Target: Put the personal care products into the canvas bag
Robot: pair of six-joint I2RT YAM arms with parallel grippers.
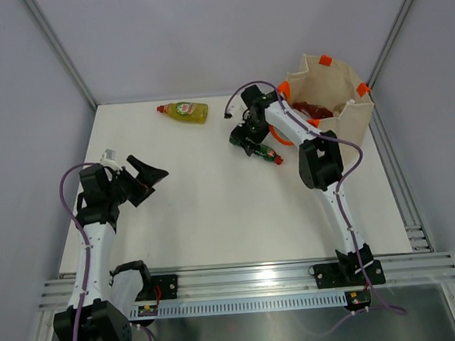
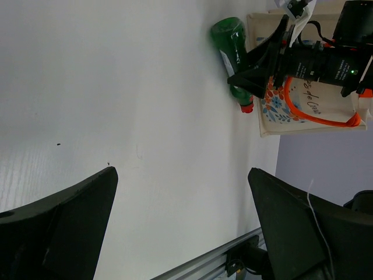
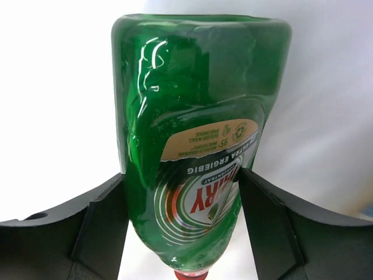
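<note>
Right pincer closed on the green bottle, fingers pressed against both its sides, red cap toward 4 o'clock. Bottle sits low over the table, just 9 o'clock of the canvas bag. Yellow bottle lies at 11 o'clock. Left pincer gapes wide, holding nothing.

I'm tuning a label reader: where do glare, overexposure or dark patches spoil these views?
Right wrist: the green bottle is sharp, with white glare streaks at its upper left; the table behind is blown out. Left wrist: the left gripper is nearly black, detail lost. Top external: even light, soft shadows.
</note>
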